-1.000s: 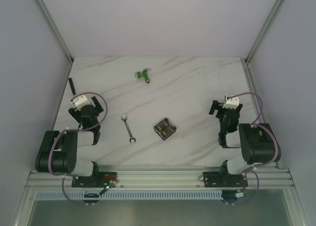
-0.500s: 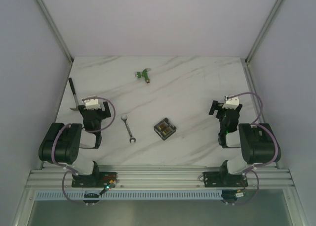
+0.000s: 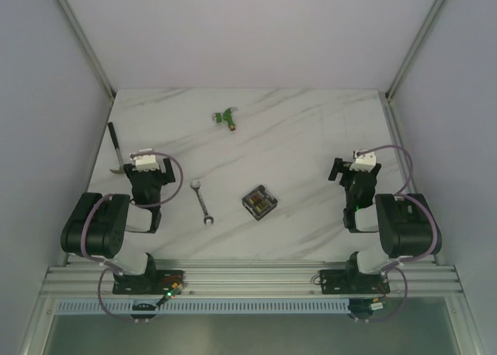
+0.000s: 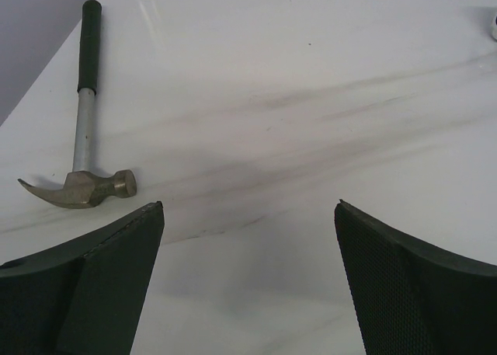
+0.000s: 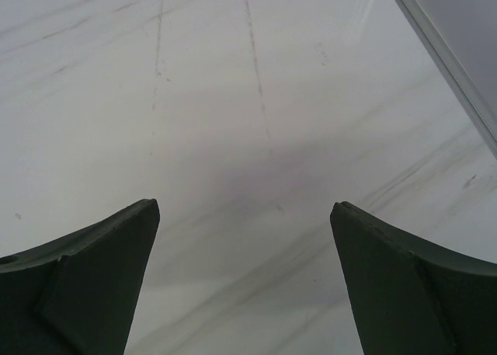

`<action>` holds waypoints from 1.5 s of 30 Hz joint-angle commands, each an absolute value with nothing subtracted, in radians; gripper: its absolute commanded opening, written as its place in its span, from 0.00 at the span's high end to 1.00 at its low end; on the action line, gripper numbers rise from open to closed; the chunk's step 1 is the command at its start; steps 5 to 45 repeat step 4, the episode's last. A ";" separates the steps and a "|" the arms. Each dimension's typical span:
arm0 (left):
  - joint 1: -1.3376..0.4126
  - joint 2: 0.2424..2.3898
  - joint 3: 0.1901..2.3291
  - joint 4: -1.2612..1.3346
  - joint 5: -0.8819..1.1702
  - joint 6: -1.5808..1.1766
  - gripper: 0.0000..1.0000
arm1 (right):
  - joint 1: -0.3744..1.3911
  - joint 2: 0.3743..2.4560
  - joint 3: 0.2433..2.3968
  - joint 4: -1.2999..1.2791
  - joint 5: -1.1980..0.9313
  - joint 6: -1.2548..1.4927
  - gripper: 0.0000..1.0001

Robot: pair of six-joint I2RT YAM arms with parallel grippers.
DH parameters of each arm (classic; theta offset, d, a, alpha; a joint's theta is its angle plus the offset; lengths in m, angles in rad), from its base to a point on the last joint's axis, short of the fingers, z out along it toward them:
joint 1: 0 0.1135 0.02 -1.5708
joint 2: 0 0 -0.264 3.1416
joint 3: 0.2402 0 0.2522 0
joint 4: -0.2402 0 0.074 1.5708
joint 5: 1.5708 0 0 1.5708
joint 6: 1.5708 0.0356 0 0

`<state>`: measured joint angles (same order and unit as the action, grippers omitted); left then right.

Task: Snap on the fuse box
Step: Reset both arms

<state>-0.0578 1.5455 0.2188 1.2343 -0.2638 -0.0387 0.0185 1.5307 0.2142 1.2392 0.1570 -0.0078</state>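
Observation:
The fuse box (image 3: 259,202), a small black square box with orange and yellow fuses under a clear lid, sits on the marble table (image 3: 311,130) near the front middle. My left gripper (image 3: 147,168) is open and empty to the box's left, beyond the wrench; its fingers (image 4: 116,277) frame bare table. My right gripper (image 3: 351,168) is open and empty to the box's right, over bare table (image 5: 248,137). The fuse box shows in neither wrist view.
A small wrench (image 3: 202,200) lies between the left gripper and the fuse box. A hammer (image 3: 115,147) lies at the left edge, also in the left wrist view (image 4: 81,137). A green connector (image 3: 226,117) lies at the back. An enclosure rail (image 5: 443,52) borders the right side.
The left arm has swung right and turned, uncovering the hammer at the left edge; most of this came in the first half second. The right arm and the fuse box have not moved.

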 commanded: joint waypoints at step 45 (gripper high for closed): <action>-0.063 1.551 0.234 1.281 -0.276 -0.019 0.00 | 0.012 1.523 0.236 1.275 0.162 -0.003 0.00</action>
